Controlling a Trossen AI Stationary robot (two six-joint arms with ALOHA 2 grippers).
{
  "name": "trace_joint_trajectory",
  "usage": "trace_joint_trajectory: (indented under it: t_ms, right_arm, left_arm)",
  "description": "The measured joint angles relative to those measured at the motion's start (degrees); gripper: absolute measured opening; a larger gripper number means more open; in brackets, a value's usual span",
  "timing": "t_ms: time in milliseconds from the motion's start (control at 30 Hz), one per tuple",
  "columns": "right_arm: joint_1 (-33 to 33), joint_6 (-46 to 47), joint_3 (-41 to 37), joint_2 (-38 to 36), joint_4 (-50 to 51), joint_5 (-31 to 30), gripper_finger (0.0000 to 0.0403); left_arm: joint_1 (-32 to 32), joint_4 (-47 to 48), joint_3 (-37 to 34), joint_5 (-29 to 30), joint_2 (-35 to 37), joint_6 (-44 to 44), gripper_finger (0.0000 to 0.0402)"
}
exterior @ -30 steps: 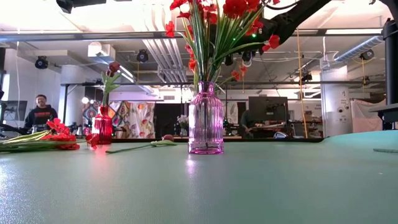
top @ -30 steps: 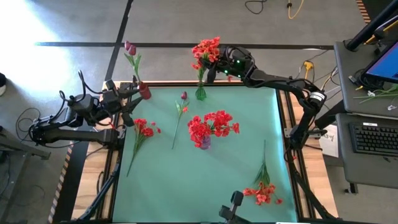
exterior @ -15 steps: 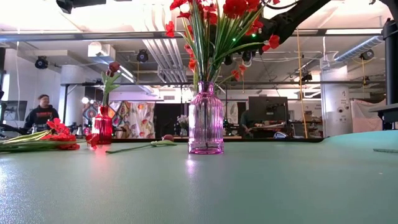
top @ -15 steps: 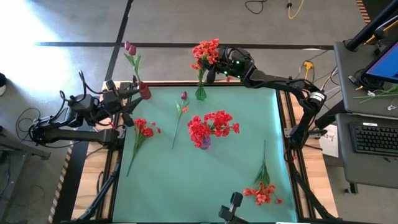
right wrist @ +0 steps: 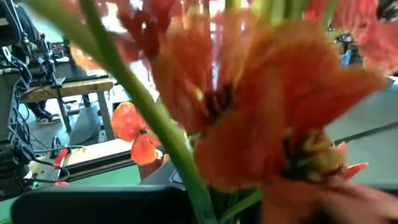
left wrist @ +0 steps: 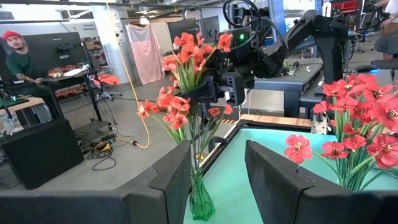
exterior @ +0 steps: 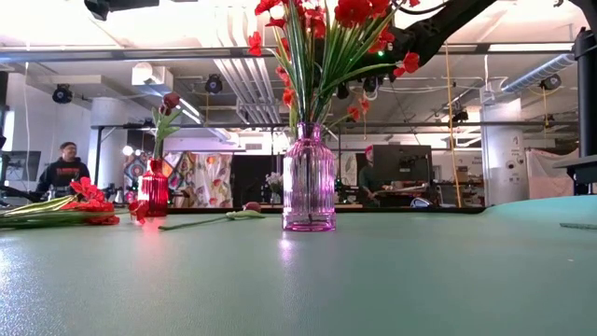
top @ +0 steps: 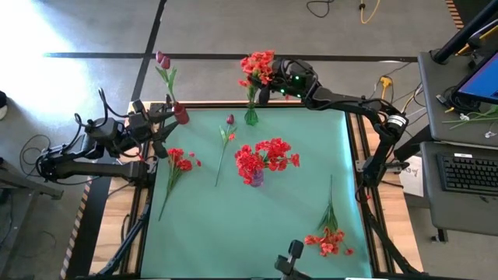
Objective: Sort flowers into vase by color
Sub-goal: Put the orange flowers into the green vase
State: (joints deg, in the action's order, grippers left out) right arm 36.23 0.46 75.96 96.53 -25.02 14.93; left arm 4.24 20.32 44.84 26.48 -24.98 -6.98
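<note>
Holding flowers: green vase (top: 251, 117) at bench (top: 311, 187) far edge, orange-red spray (top: 257, 65), right hand (top: 274, 81) at blooms, grip indiscernible; pink vase (top: 255, 177) mid-bench, red sprays; red vase (top: 180, 113), magenta bud; left hand (top: 161, 126) half-spread, empty.

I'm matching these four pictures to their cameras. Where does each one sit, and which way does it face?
High: overhead, straight down; both arms, teal table.
Low: table height, level past the pink glass vase; a dark arm above.
Left wrist: behind its own two dark fingers, facing the green glass vase and right gripper.
Right wrist: pressed into orange-red blooms.
Shared: the green vase's spray, in both wrist views and overhead.
</note>
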Motion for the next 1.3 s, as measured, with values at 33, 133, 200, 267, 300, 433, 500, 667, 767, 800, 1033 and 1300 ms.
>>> trace_joint_trajectory:
  t_ms: [33, 133, 200, 267, 300, 433, 500, 667, 767, 800, 1033, 1300]
  right_arm:
    - [0.0, 0.0, 0.0, 0.0, 0.3, 0.0, 0.0070]
    - [0.0, 0.0, 0.0, 0.0, 1.1, 0.0, 0.0078]
    - [0.0, 0.0, 0.0, 0.0, 1.6, 0.0, 0.0083]
    - [0.0, 0.0, 0.0, 0.0, 2.0, 0.0, 0.0087]
    - [0.0, 0.0, 0.0, 0.0, 2.2, 0.0, 0.0089]
    - [0.0, 0.0, 0.0, 0.0, 2.4, 0.2, 0.0101]
    - [0.0, 0.0, 0.0, 0.0, 2.4, 0.5, 0.0111]
    - [-0.2, -0.2, 0.0, 0.0, 3.0, 0.5, 0.0145]
    - [-0.2, -0.6, 0.3, -0.3, 5.9, 0.5, 0.0168]
    - [-0.2, -0.6, 0.5, -0.4, 6.7, 0.5, 0.0176]
    - [-0.2, -0.8, 2.0, -0.8, 11.7, 0.5, 0.0232]
    - [-0.2, -0.7, 2.4, -0.8, 13.5, 0.5, 0.0300]
  left_arm:
    - [0.0, 0.0, 0.0, 0.0, 0.0, 0.0, 0.0139]
    - [0.0, 0.0, 0.0, 0.0, 0.0, 0.0, 0.0139]
    - [0.0, -0.1, 0.0, 0.0, 0.0, 0.0, 0.0139]
    - [0.0, -0.2, 0.0, 0.0, 0.0, 0.0, 0.0139]
    - [0.0, -0.2, 0.0, 0.0, 0.0, 0.0, 0.0139]
    - [0.0, -0.2, 0.0, 0.0, 0.0, 0.0, 0.0139]
    - [0.0, -0.2, 0.0, 0.0, 0.0, 0.0, 0.0139]
    - [0.0, -0.2, 0.0, 0.0, 0.0, 0.0, 0.0139]
    - [0.0, -0.1, 0.0, 0.0, 0.0, 0.0, 0.0139]
    - [0.0, 0.0, 0.0, 0.0, 0.0, 0.0, 0.0139]
    - [0.0, 0.0, 0.0, 0.0, 0.0, 0.0, 0.0139]
    - [0.0, 0.0, 0.0, 0.0, 0.0, 0.0, 0.0139]
